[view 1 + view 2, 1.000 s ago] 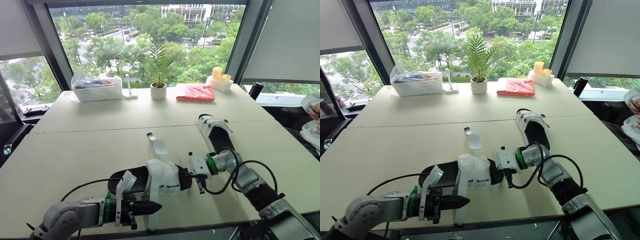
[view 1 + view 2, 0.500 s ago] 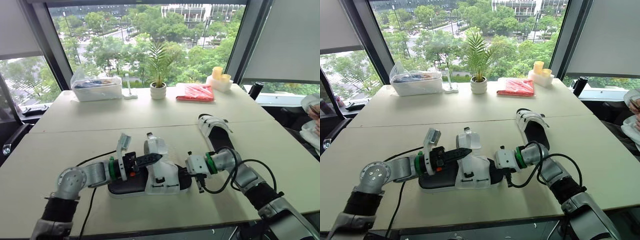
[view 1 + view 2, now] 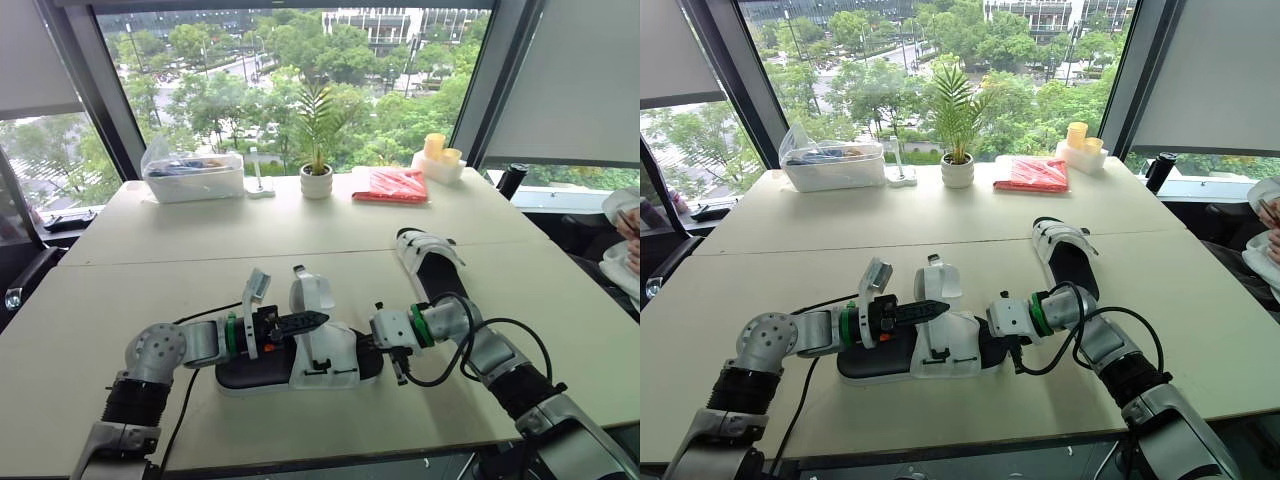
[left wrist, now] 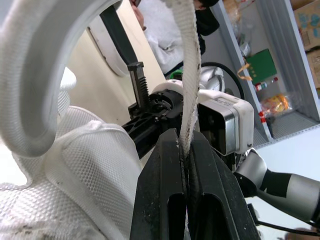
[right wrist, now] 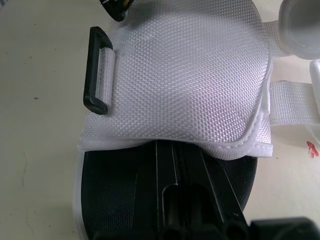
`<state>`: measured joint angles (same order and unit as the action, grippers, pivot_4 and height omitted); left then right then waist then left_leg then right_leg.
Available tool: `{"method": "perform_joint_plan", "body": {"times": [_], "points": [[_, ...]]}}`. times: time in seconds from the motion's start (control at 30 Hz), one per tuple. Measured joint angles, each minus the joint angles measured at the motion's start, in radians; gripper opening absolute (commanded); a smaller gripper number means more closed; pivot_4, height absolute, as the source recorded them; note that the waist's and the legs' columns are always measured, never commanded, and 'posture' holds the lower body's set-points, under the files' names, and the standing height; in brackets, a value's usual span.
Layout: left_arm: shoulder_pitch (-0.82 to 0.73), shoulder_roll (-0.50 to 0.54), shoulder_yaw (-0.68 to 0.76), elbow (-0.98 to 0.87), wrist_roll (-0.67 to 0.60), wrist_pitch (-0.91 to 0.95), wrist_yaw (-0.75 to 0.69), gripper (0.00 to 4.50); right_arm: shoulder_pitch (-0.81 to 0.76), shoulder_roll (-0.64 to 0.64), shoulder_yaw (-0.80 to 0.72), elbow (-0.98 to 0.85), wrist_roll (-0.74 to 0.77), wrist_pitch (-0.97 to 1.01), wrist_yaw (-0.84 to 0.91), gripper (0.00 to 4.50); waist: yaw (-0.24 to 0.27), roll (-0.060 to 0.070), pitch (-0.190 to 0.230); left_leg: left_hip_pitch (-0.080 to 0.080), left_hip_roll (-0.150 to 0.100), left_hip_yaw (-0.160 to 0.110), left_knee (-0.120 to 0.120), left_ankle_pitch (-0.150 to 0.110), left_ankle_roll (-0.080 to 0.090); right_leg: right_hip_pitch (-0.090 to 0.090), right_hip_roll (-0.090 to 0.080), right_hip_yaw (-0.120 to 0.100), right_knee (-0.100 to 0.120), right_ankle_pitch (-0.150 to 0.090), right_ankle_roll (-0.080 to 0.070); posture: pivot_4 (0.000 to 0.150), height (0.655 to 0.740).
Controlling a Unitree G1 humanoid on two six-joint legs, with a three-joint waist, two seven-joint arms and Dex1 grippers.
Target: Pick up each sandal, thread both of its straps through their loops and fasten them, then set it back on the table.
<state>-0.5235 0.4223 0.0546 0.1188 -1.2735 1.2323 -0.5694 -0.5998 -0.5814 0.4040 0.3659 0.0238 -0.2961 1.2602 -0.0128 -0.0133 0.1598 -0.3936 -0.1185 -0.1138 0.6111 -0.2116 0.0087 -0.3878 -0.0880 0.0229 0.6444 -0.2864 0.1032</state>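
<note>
The near sandal [image 3: 300, 362], black sole with a white mesh upper, lies on the table [image 3: 150, 270] in front of me. My left gripper [image 3: 312, 321] hovers over its middle, shut on a white strap [image 4: 190, 70] that rises from between its fingers [image 4: 165, 190]. My right gripper [image 3: 374, 346] is at the sandal's right end, shut over the sole at the mesh's edge [image 5: 120, 195]. A black loop [image 5: 97, 70] hangs on the mesh's side. The second sandal [image 3: 432, 262] lies farther back on the right.
Along the far edge stand a clear plastic box [image 3: 193, 178], a potted plant [image 3: 317, 180], a red packet [image 3: 392, 185] and pale cups [image 3: 440, 156]. A person sits at the right edge [image 3: 625, 235]. The table's front edge runs close below the near sandal.
My left gripper carried the strap from the table's front edge up over the sandal, then settled slightly right above its middle. The right gripper has stayed at the sandal's end.
</note>
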Motion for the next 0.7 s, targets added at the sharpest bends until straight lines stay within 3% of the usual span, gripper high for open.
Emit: {"method": "perform_joint_plan", "body": {"times": [0.7], "points": [[-0.009,-0.012,0.009,-0.045,0.108,0.047,-0.035,0.04,0.003,0.0,0.0,-0.004,0.0,0.0,-0.005,0.0,0.0,-0.001,0.0,0.0,0.0,0.0,-0.001,0.0,0.0,0.0,0.0,0.0,-0.001,0.0,0.0,0.15,0.74]]}}
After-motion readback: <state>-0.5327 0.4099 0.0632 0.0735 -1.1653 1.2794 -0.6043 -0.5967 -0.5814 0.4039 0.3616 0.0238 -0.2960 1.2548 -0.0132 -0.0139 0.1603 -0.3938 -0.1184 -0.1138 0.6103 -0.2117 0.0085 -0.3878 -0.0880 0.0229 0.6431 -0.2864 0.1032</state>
